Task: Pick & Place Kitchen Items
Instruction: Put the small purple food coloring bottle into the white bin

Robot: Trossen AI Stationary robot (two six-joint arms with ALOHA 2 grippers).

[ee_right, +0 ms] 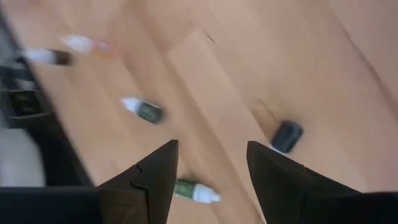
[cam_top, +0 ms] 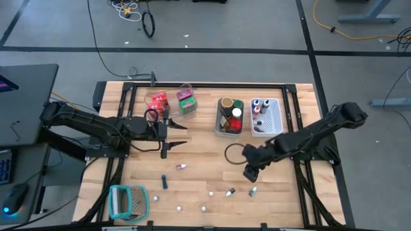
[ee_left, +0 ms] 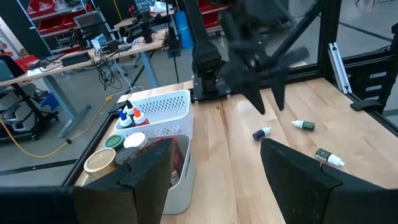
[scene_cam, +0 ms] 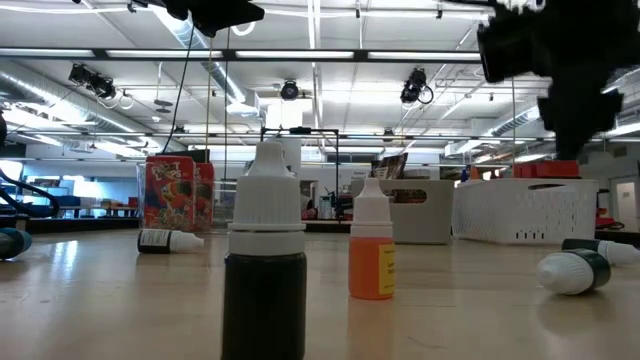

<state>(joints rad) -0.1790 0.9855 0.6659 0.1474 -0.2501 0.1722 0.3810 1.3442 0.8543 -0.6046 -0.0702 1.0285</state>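
Small dropper bottles lie scattered across the near half of the wooden worktop [cam_top: 212, 173] — one green bottle [cam_top: 253, 190] rests just below the right end effector [cam_top: 249, 173], with another small bottle [cam_top: 230, 192] beside it. The right wrist view shows that a green bottle [ee_right: 194, 191] lies directly under the gap between the open fingers, which grip nothing, and a second green bottle [ee_right: 144, 110] lies farther off. The table-level view alone reveals two bottles standing upright, a dark bottle [scene_cam: 265, 262] and an orange bottle [scene_cam: 372, 242].

Toward the far edge, red packets [cam_top: 157, 102] and a green packet [cam_top: 187, 102] sit in a clear bin, jars fill a grey bin [cam_top: 229, 115], and small capped bottles stand in a white basket [cam_top: 268, 117].

The left end effector [cam_top: 172, 136] hovers mid-worktop, left of the grey bin, its fingers spread wide and empty — its wrist view looks across the bins toward the right arm.
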